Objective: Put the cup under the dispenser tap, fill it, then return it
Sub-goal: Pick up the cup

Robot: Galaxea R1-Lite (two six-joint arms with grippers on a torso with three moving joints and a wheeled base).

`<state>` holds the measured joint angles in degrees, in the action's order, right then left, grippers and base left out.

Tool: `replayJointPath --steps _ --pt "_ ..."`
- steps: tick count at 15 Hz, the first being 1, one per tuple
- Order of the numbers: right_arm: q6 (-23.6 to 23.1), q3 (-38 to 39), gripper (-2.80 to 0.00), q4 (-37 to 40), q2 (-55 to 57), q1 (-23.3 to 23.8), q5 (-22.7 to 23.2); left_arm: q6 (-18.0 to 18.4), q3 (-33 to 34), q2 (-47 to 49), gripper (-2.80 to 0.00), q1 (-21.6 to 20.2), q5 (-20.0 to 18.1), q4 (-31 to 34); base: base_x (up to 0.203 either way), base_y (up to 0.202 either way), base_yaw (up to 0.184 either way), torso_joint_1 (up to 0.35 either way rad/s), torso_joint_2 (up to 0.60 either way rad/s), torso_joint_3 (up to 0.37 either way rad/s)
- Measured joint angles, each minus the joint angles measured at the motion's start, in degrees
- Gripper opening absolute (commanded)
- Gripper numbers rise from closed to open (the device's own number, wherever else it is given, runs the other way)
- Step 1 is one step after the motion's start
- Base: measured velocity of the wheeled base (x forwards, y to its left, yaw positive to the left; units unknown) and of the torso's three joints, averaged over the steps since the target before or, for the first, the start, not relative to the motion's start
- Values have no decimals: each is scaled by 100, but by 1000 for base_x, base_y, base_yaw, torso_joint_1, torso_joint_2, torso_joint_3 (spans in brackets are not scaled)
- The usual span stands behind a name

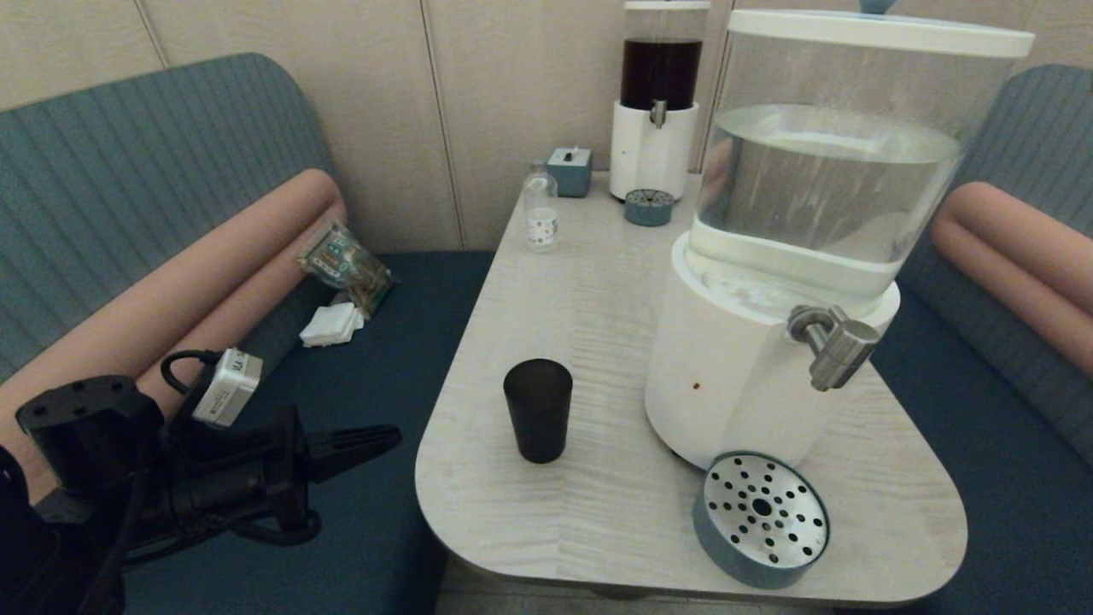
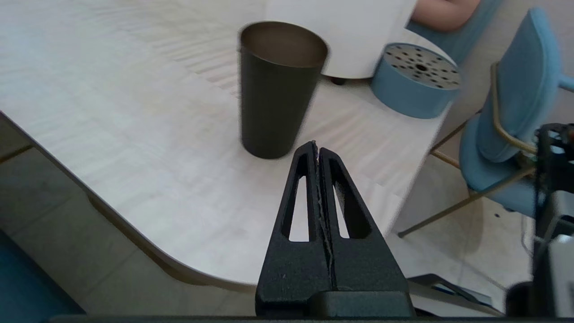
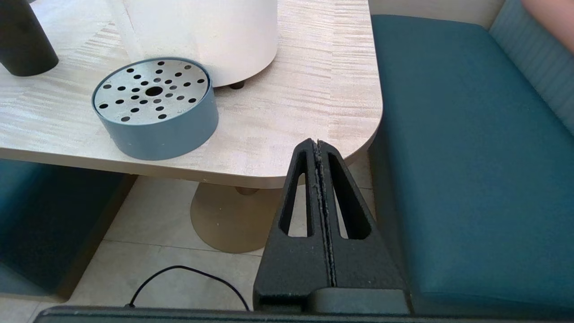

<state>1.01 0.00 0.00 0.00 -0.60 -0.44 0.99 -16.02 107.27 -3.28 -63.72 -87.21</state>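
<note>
The dark tapered cup (image 1: 539, 410) (image 2: 278, 87) (image 3: 22, 40) stands upright and empty on the pale table (image 1: 598, 282), to the left of the big white-based dispenser (image 1: 768, 342). Its brushed-metal tap (image 1: 835, 337) juts out over the round blue drip tray (image 1: 762, 518) (image 2: 415, 80) (image 3: 154, 107). My left gripper (image 1: 388, 437) (image 2: 316, 144) is shut and empty, off the table's left edge, pointing at the cup without touching it. My right gripper (image 3: 316, 142) is shut and empty, low beside the table's near right corner, out of the head view.
A small clear bottle (image 1: 540, 213), a blue box (image 1: 569, 169) and a smaller dark-liquid dispenser (image 1: 657, 111) with its own drip tray (image 1: 648, 207) stand at the table's far end. Teal bench seats (image 1: 359, 342) flank the table; a packet and napkins (image 1: 341, 290) lie on the left one.
</note>
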Motion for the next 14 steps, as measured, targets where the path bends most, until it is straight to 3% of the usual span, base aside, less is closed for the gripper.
replayJointPath --steps 5,14 --pt "4 0 -280 0 0 0 0 5 -412 384 -280 26 0 0 0 0 0 0 0 0" --pt "2 0 -280 0 0 0 2 6 -537 619 -280 266 11 3 0 0 0 0 0 0"
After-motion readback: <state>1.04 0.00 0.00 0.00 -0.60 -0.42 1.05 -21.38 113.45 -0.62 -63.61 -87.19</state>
